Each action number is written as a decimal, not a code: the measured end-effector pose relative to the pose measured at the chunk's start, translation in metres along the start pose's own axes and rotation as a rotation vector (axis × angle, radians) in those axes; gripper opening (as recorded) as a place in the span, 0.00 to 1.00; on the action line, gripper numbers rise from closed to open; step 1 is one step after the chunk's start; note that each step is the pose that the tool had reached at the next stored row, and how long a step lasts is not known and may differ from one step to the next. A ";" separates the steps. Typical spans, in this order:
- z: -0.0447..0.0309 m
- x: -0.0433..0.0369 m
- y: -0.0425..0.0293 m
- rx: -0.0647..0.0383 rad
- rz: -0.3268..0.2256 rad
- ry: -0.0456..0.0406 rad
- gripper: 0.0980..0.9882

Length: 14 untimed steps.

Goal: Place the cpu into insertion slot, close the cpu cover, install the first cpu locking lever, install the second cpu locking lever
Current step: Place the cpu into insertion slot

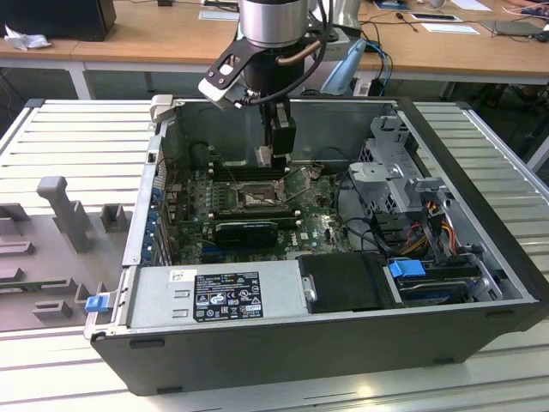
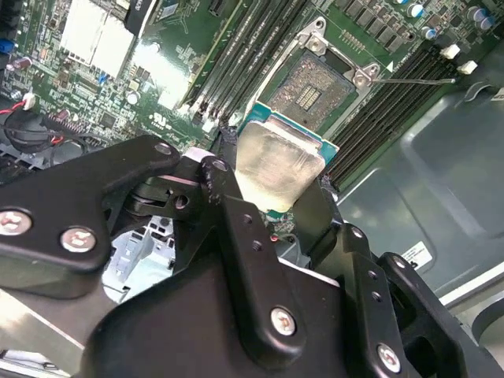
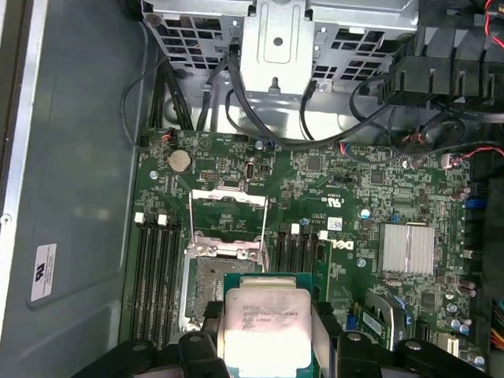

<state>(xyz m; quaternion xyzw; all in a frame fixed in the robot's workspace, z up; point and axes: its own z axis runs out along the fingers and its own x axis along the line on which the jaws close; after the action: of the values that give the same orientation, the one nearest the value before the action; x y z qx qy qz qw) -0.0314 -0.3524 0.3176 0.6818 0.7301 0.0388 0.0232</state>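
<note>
Looking down into an open computer case lying on a ribbed metal table, with the gripper lowered inside from above. Pinching the cpu by two opposite edges, with the black fingers closed only to the width of the plate and its silvery face bare between them. Holding it in the air over the motherboard, not seated.

Overlapping one side of the insertion slot in the first wrist view; stopping just short of the slot's dark centre in the second wrist view. Showing the cpu cover flipped open and lying back beyond the socket, so nothing lies on the dark grey centre. Showing also a thin wire lever swung out across the neighbouring slots.

Flanked closely on two sides by long black memory slots, right against the socket's metal rim, with open air straight above. Hemmed in farther out by a grey case wall, a metal drive cage trailing loose black cables, a finned heatsink, and a labelled power supply along the case's near edge in the exterior view.
</note>
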 end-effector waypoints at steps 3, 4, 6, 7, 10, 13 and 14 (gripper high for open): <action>0.0069 0.0003 -0.0037 0.000 0.022 -0.0019 0.48; 0.0086 0.0004 -0.0048 0.000 0.025 -0.0023 0.48; 0.0142 0.0004 -0.0078 -0.001 0.030 -0.0027 0.48; 0.0160 0.0004 -0.0080 -0.001 0.030 -0.0027 0.48; 0.0220 0.0003 -0.0087 0.000 0.037 -0.0035 0.48; 0.0274 0.0002 -0.0092 -0.001 0.041 -0.0052 0.48; 0.0286 0.0002 -0.0093 -0.001 0.041 -0.0056 0.48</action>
<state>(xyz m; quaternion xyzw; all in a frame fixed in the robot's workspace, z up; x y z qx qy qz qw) -0.0381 -0.3522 0.2883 0.6966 0.7160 0.0379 0.0250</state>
